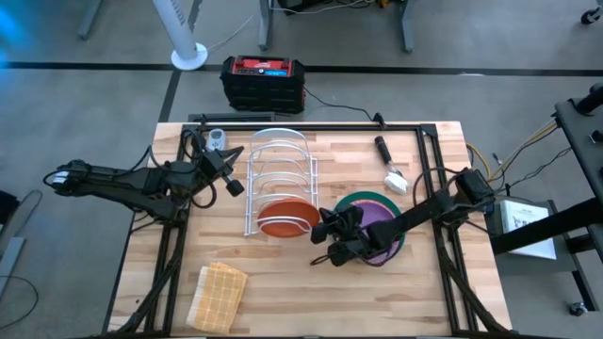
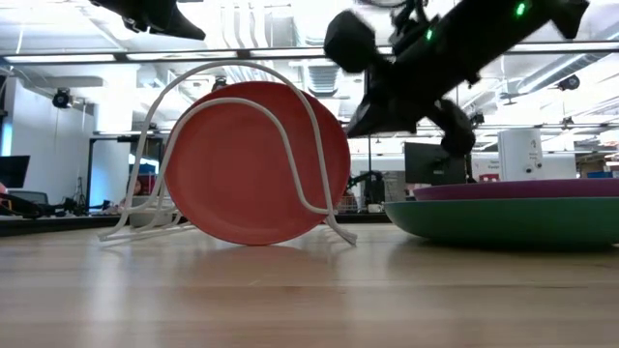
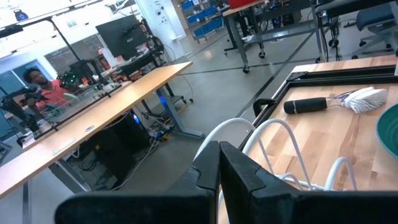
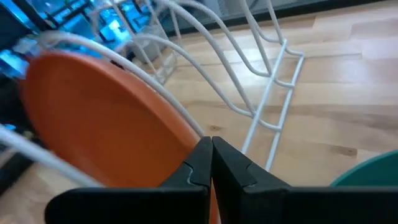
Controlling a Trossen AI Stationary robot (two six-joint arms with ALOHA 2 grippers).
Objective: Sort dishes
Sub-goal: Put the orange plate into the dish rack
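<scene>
Between the white wire rack and the plate stack, the right gripper hangs pressed together and empty, just beside the orange plate standing on edge in the rack's front slot. The purple plate on the teal-green plate looks stiff, smooth and slippery, so a rim pinch seems best. The left gripper, also pressed together, waits beside the rack over a wooden table in an open workshop.

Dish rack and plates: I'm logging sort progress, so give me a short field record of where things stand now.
rack: white wire, upright on table
orange plate: on edge in the rack's front slot
purple plate: lying on the teal plate, right of the rack
right gripper: shut, empty, between orange plate and stack
left gripper: shut, empty, beside the rack's left side
</scene>
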